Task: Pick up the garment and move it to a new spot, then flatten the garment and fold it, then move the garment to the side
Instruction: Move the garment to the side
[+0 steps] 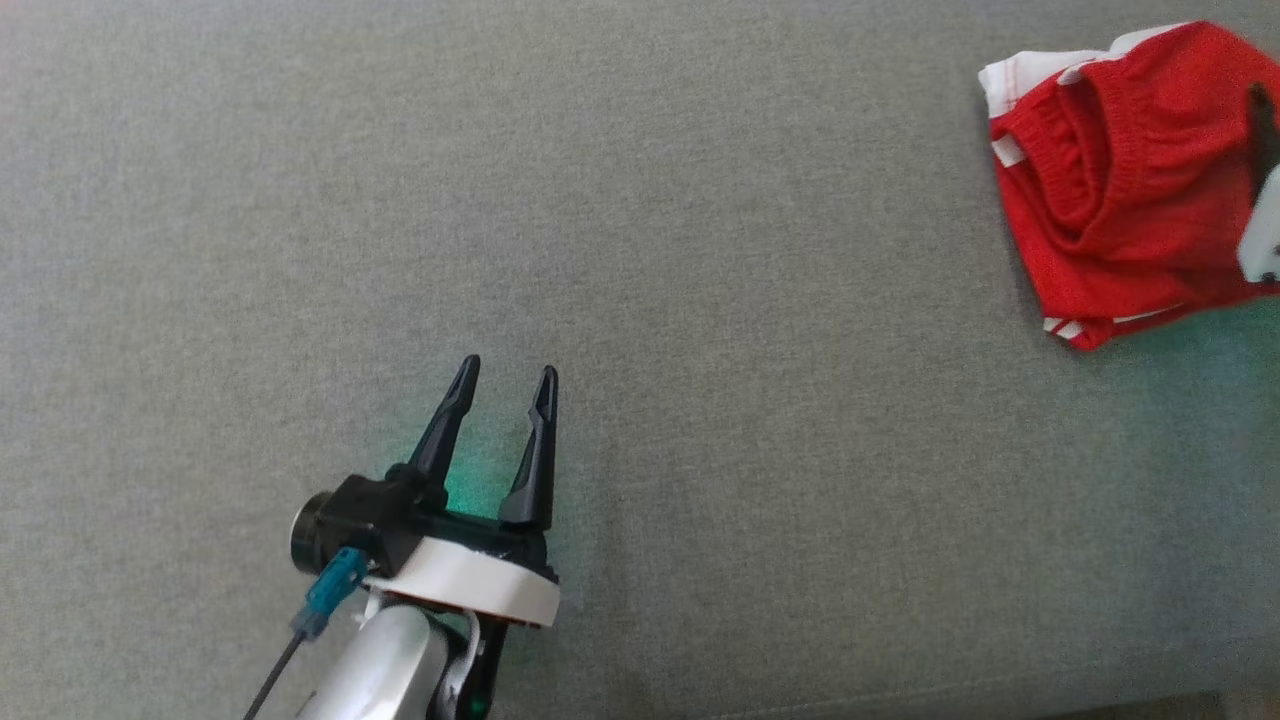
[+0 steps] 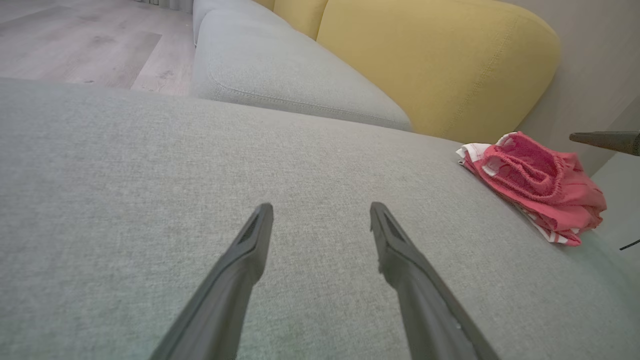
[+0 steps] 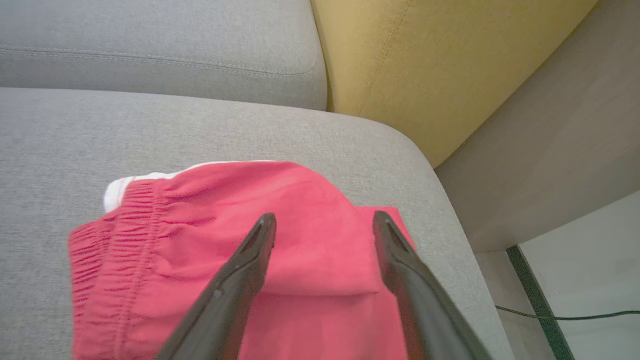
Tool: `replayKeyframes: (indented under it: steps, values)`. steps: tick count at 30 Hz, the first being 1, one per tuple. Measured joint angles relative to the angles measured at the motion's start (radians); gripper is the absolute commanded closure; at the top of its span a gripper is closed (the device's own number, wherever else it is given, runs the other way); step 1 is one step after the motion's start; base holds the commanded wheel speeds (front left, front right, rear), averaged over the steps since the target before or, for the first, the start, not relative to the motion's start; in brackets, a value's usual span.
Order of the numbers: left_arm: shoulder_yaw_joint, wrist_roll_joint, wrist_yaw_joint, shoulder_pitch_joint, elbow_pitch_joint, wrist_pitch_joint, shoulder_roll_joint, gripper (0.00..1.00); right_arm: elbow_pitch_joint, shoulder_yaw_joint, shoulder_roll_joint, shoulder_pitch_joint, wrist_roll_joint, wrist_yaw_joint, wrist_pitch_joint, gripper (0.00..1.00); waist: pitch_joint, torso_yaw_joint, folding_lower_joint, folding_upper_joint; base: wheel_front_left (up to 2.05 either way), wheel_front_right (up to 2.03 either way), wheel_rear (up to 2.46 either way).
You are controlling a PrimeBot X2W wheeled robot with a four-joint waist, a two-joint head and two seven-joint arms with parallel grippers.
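The garment (image 1: 1120, 180) is a pair of red shorts with white trim and an elastic waistband, lying folded near the far right of the grey sofa seat (image 1: 640, 250). It lies by the seat's corner in the left wrist view (image 2: 537, 187). My right gripper (image 3: 324, 224) hovers open just above the shorts (image 3: 300, 260), with nothing between its fingers; part of that arm (image 1: 1262, 225) crosses the head view's right edge. My left gripper (image 1: 505, 385) is open over bare cushion at the lower left, far from the shorts, and its fingers (image 2: 250, 260) point across the seat.
A yellow back cushion (image 2: 440, 65) stands behind the seat, with a second grey cushion (image 2: 280, 75) beside it. The seat's right edge (image 3: 450, 210) drops to the floor, where a black cable (image 3: 575, 316) runs. Wooden flooring (image 2: 75, 45) lies beyond the sofa.
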Motion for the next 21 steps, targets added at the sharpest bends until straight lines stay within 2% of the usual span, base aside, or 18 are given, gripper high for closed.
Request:
replayKeyframes:
  steps: [6, 14, 16, 21]
  values:
    - [0.011, -0.013, 0.011, 0.003, -0.001, 0.002, 0.007, 0.00, -0.013, 0.048, 0.023, 0.000, 0.010, 0.000, -0.058, 0.00, -0.041, -0.008, 0.0000, 0.0000, 0.00, 0.00, 0.00]
    - [0.093, -0.047, 0.050, 0.032, 0.000, -0.017, 0.026, 0.00, -0.080, 0.114, 0.111, 0.040, 0.030, 0.000, -0.183, 0.00, -0.136, 0.002, -0.0001, 0.0000, 0.00, 0.00, 0.00]
    - [0.125, -0.056, 0.070, 0.066, 0.002, -0.024, 0.039, 0.00, -0.100, 0.125, 0.151, 0.097, 0.030, 0.000, -0.233, 0.00, -0.180, 0.012, -0.0002, 0.0000, 0.00, 0.00, 0.00]
    - [0.159, -0.077, 0.078, 0.129, 0.010, -0.028, 0.056, 0.00, -0.136, 0.095, 0.244, 0.214, 0.019, 0.000, -0.324, 0.00, -0.253, 0.039, -0.0003, 0.0001, 0.00, 0.00, 0.00]
